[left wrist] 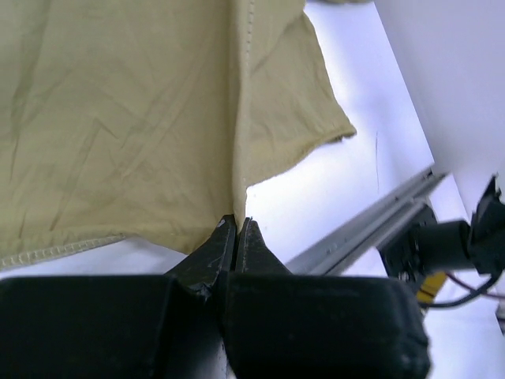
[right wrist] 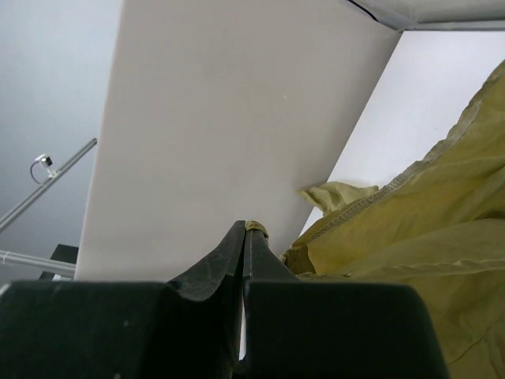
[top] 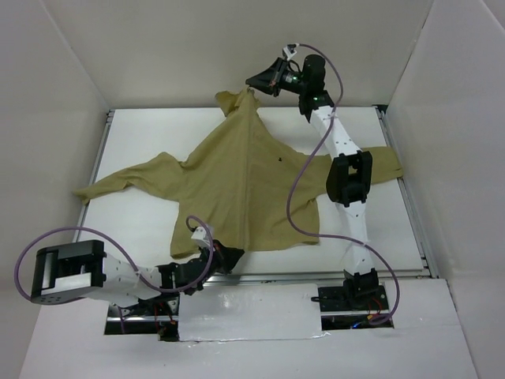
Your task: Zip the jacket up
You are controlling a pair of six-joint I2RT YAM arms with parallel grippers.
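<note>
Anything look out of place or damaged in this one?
Nothing damaged. The jacket lies spread and wrinkled, pinched at its near hem by the left gripper and at its far end by the right gripper. Both arms' cables drape over it.

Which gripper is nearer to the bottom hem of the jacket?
Left. The left gripper is shut on the hem at the near edge; the right gripper pinches the far top end of the jacket.

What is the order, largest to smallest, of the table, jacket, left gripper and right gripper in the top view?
1. table
2. jacket
3. left gripper and right gripper: they look alike, and the right one is farther away, so unranked.
</note>
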